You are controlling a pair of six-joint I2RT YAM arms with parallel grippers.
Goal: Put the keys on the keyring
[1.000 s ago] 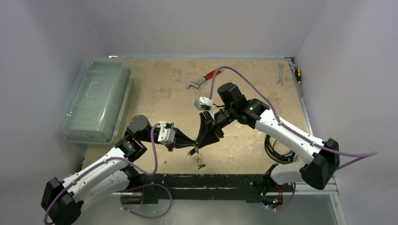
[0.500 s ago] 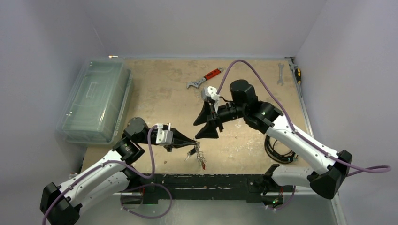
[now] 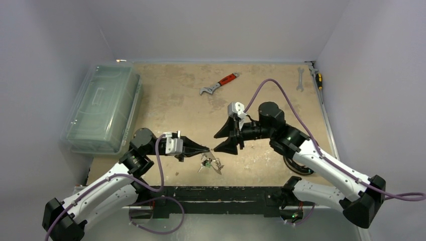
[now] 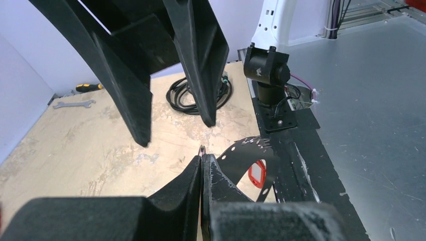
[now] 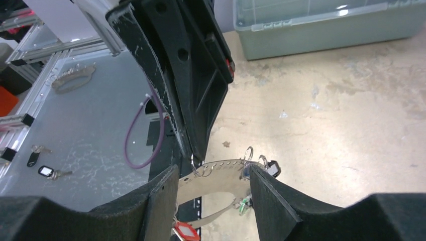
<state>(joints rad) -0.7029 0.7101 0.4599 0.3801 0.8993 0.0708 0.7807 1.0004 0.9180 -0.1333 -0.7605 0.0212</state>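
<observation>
Left gripper (image 3: 205, 148) is pinching its fingers together on the rim of the keyring (image 5: 221, 173), which is hanging from the tips high over the table (image 3: 166, 95) near its front edge. The keys (image 5: 183, 232) are dangling from the keyring, showing red, green and black heads. Right gripper (image 3: 216, 142) is hovering just beside the left tips and facing them, its jaws standing apart.

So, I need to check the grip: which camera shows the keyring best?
Right wrist: the keyring sits close and well lit, with the left gripper pinching its edge. Left wrist shows only a shadowed arc beyond its closed jaws; the top view, a tiny glint.
</observation>
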